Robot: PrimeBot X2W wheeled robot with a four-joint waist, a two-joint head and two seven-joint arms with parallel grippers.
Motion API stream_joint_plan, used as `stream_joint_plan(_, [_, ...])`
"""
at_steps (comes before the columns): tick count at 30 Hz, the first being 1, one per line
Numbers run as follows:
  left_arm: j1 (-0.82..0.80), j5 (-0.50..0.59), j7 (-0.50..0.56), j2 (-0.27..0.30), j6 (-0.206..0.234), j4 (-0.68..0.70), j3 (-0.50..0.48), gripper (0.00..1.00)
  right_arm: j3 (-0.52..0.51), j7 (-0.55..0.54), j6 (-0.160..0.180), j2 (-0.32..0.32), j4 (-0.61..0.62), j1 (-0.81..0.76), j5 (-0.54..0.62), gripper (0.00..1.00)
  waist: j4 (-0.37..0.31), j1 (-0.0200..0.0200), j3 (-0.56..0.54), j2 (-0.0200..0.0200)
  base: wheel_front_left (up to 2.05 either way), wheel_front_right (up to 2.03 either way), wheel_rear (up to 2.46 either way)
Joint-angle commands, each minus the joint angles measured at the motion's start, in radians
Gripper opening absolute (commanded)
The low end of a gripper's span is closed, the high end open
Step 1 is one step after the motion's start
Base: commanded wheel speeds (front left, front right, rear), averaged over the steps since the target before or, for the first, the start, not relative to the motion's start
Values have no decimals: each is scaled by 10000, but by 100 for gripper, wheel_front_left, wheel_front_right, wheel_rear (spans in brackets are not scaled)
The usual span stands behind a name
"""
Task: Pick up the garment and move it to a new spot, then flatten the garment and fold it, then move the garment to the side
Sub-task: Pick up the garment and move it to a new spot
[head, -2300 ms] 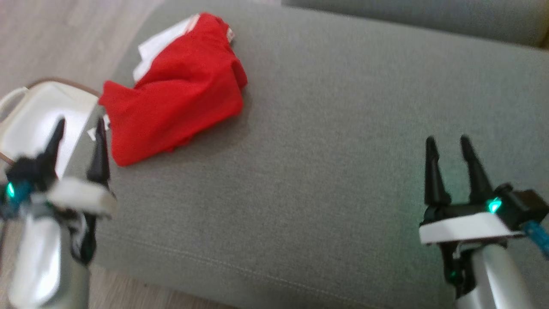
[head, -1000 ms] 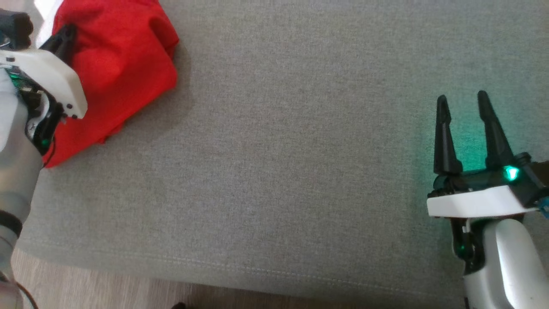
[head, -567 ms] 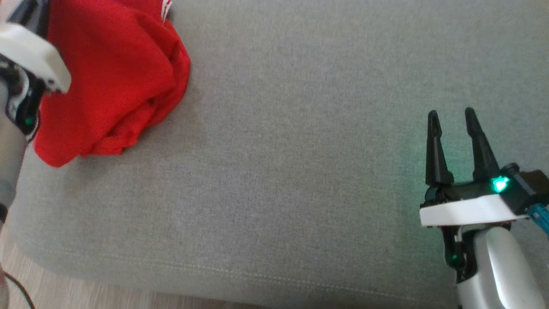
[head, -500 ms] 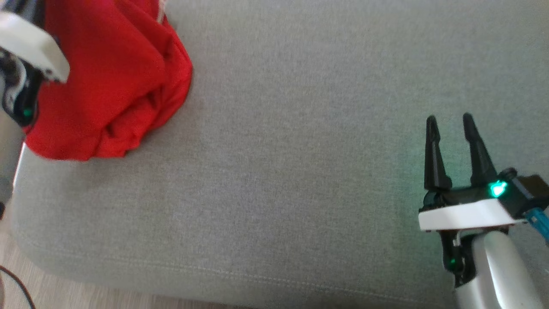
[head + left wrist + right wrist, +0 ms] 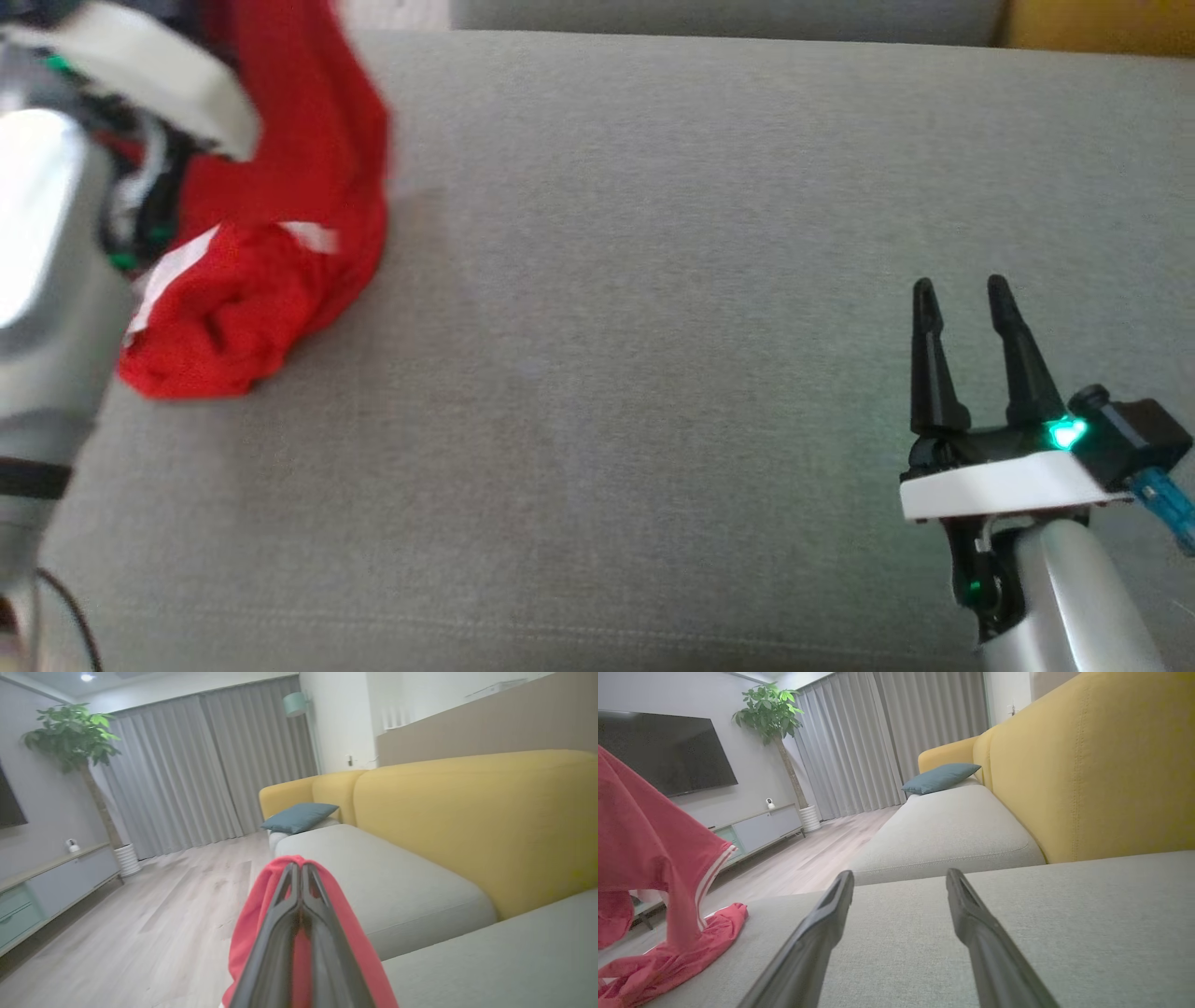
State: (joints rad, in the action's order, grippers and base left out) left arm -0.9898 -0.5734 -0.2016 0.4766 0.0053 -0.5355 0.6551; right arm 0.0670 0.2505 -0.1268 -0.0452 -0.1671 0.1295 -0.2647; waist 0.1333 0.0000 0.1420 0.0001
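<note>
Now, left gripper (image 5: 301,867): we note it pinching the garment (image 5: 280,243), lower end bunched on sofa seat (image 5: 653,327), left.
Right gripper (image 5: 962,291): fingers spread, near right, well apart from garment.

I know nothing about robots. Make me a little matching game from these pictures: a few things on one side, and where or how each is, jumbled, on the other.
1 left pincer
2 right pincer
3 red garment
4 blue cushion

A open over the grey seat, holding nothing
B lying by the yellow sofa back
C shut on red cloth
D partly lifted, lower end on the seat

Pairs: 1-C, 2-A, 3-D, 4-B
</note>
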Motion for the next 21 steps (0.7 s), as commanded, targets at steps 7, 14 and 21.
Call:
stream_joint_plan(7, [-567,130,979,-686,527,1631,328,0,376,111,-39,-50,777,303,-383,100,-1159,0,80,-1,0,0,0])
stream_joint_plan(14, [-512,82,1356,-1791,671,1000,931,0,642,111,-39,-50,1093,773,-693,100,-2546,0,456,-1,0,0,0])
stream_joint_plan(21, [-390,39,1096,-3019,552,-318,1479,0,813,112,-39,-50,1243,981,-1109,100,-3723,0,681,-1,0,0,0])
